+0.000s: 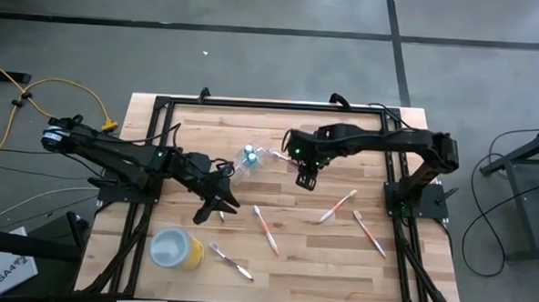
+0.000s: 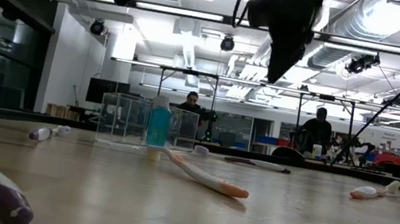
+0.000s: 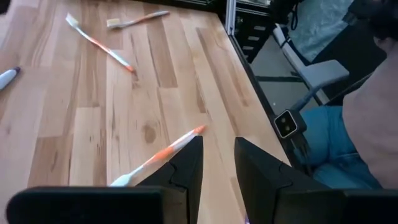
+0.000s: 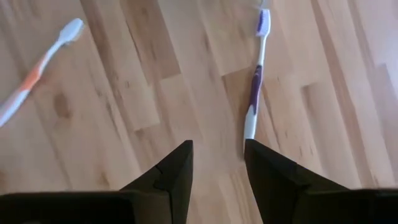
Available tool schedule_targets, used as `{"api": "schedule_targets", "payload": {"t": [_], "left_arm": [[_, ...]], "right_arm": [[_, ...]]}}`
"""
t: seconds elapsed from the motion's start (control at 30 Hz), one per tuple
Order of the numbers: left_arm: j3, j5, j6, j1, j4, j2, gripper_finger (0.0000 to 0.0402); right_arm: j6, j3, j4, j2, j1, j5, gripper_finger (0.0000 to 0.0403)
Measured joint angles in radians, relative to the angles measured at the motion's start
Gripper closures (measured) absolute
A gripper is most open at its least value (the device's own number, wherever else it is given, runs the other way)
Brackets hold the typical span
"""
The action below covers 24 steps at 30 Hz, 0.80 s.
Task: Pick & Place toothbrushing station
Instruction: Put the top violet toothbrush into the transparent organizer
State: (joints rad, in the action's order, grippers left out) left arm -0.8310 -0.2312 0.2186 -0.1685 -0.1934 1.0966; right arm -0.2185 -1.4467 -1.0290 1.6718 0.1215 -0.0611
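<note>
**High view: brushes scattered, both grippers empty**

High view shows us a wooden table (image 1: pixel 337 263) with the station's pieces spread across it. The clear plastic container, standing upright, and two blue tubes (image 1: pixel 252 155) are near the table's middle. In the low view a blue tube (image 2: pixel 158 125) and a clear container overlap in the picture, so we cannot say how the two sit together.

We count several toothbrushes loose on the wood: an orange one (image 1: pixel 265 229) near the centre, another orange one (image 1: pixel 338 207) to its right, a third (image 1: pixel 369 232) further right, and a purple one (image 1: pixel 231 260) beside the yellow cup (image 1: pixel 176 249).

The left gripper (image 1: pixel 214 206) hovers just left of the central orange brush; its wrist view shows the fingers (image 3: pixel 186 165) a narrow gap apart with nothing between them. The right gripper (image 1: pixel 306 176) hangs to the right of the tubes; in its wrist view the jaws stand partly open and empty over a purple toothbrush (image 4: pixel 254 93) on the wood.

We judge the task barely begun: no brush stands in the clear container, and all are left to gather.
</note>
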Motion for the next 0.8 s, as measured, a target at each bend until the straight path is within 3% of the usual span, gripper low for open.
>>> {"api": "schedule_targets", "payload": {"t": [0.1, 0.33, 0.57, 0.8], "left_arm": [[0.000, 0.002, -0.001, 0.015, -0.001, 0.000, 0.0314], [0.000, 0.001, -0.001, 0.043, -0.001, 0.000, 0.0314], [0.000, 0.001, 0.000, 0.071, 0.000, -0.001, 0.0314], [0.000, 0.000, 0.015, 0.102, 0.001, -0.001, 0.0314]], "right_arm": [[0.024, 0.068, 0.092, 0.000, 0.015, 0.003, 0.0266], [0.096, 0.237, 0.324, 0.001, 0.116, 0.120, 0.0266], [0.174, 0.284, 0.470, 0.002, 0.233, 0.170, 0.0266], [0.237, 0.306, 0.524, 0.074, 0.277, 0.196, 0.0266]]}}
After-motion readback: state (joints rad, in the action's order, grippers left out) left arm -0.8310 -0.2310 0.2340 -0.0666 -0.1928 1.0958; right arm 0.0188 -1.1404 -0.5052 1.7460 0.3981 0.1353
